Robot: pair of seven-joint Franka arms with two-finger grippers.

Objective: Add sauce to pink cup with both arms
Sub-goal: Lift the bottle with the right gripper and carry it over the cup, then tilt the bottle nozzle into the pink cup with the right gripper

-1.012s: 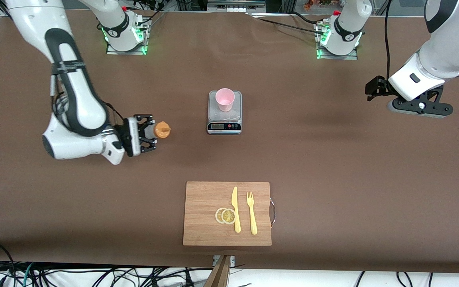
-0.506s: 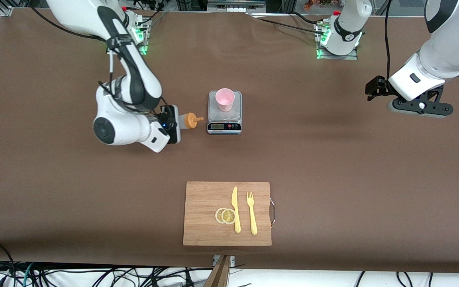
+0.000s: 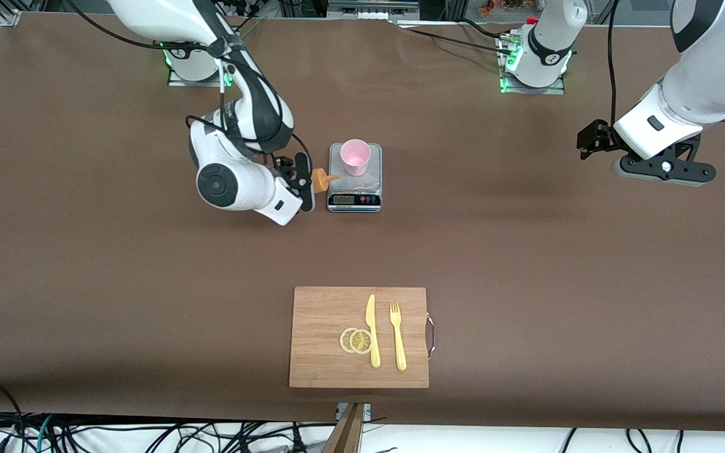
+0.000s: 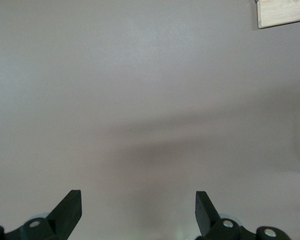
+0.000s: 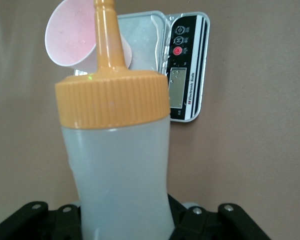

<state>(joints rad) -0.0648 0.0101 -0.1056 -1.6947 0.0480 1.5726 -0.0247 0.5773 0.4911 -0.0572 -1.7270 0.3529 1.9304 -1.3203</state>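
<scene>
Small pale-pink plastic tumbler (image 3: pixel 355 156) stands upright on the plate of a grey digital kitchen scale (image 3: pixel 354 192) near the middle of the brown desk (image 3: pixel 526 264); its inside shows bare pink in the right wrist view, no contents visible. Small translucent whitish squeeze bottle with orange ribbed cap and nozzle (image 5: pixel 115 150) is held tipped sideways just beside the scale, toward the right arm's end of the desk, nozzle tip over the scale's edge and aimed at the tumbler, short of its rim. Bottle body looks cloudy; fill level cannot be told. Right claw (image 3: pixel 303 179) is clamped tight around the bottle's lower body. Left claw (image 4: pixel 138 212) hangs over bare desk well apart from the scale, toward the left arm's end, fingers spread wide with nothing between them; that arm waits. Nearer the front camera than the scale: a bamboo cutting board (image 3: pixel 321 352) carrying two lemon slices (image 3: pixel 356 340), a yellow plastic knife (image 3: pixel 372 330) and a yellow plastic fork (image 3: pixel 398 336).
</scene>
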